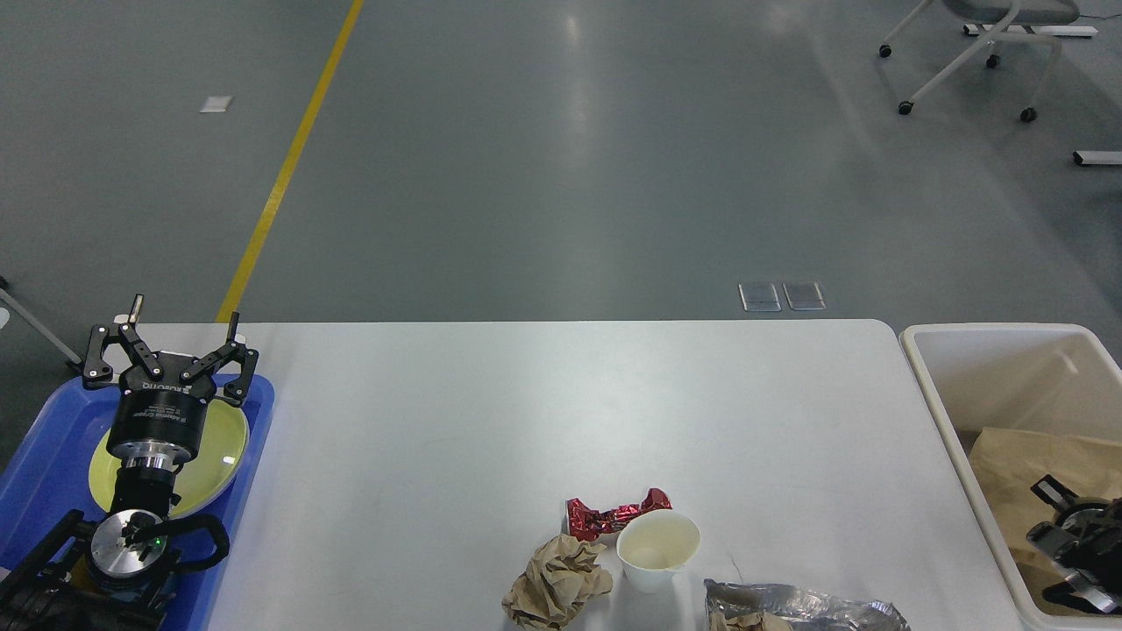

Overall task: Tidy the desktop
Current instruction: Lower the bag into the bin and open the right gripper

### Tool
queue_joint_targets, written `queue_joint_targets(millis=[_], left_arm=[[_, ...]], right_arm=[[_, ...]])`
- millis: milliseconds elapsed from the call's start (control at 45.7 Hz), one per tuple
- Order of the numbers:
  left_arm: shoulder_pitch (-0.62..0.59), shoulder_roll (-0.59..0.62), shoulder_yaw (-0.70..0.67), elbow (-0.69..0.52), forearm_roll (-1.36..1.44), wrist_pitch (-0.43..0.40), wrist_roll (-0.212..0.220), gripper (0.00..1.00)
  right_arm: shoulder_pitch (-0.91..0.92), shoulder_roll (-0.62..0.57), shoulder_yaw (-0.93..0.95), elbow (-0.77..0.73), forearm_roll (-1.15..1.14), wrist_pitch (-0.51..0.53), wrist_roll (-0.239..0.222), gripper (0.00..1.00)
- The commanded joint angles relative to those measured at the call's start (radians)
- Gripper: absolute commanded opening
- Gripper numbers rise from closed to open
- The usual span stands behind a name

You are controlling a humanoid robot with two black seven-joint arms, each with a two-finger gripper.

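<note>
Faint, unreadable white lettering on left claw (184, 329) body.

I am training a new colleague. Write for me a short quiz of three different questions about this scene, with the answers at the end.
1. True or false: the paper cup stands upright on the desktop.
2. What lies under the left gripper? A) red wrapper B) yellow-green plate C) silver bag
3. Fill in: the right gripper is over the ____ bin.

Key:
1. True.
2. B: the yellow-green plate sits in the blue tray.
3. Cream-white: the bin holds brown paper.
</note>
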Motion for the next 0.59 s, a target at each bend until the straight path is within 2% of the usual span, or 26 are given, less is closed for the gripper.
queue_joint_targets(millis=[0, 44, 66, 372, 569], left_arm=[[0.000, 0.000, 0.000, 0.000, -0.001, 0.000, 0.000, 0.96], [0.000, 0.000, 0.000, 0.000, -0.001, 0.000, 0.000, 0.96], [0.000, 0.000, 0.000, 0.000, 0.001, 0.000, 0.000, 0.96], [0.000, 0.000, 0.000, 0.000, 0.001, 0.000, 0.000, 0.96], [0.000, 0.000, 0.000, 0.000, 0.001, 0.000, 0.000, 0.96]], right_arm=[[-0.005, 0.010, 0.006, -0.002, 0.007, -0.011, 0.000, 0.51], [0.002, 0.008, 0.007, -0.002, 0.005, -0.030, 0.000, 0.86], [0.005, 0.008, 0.007, -0.002, 0.005, -0.041, 0.000, 0.99], [0.052, 0.007, 0.010, 0.030, -0.005, -0.045, -0.011, 1.00], [0.178, -0.059, -0.011, 0.177, -0.045, -0.019, -0.023, 1.00]])
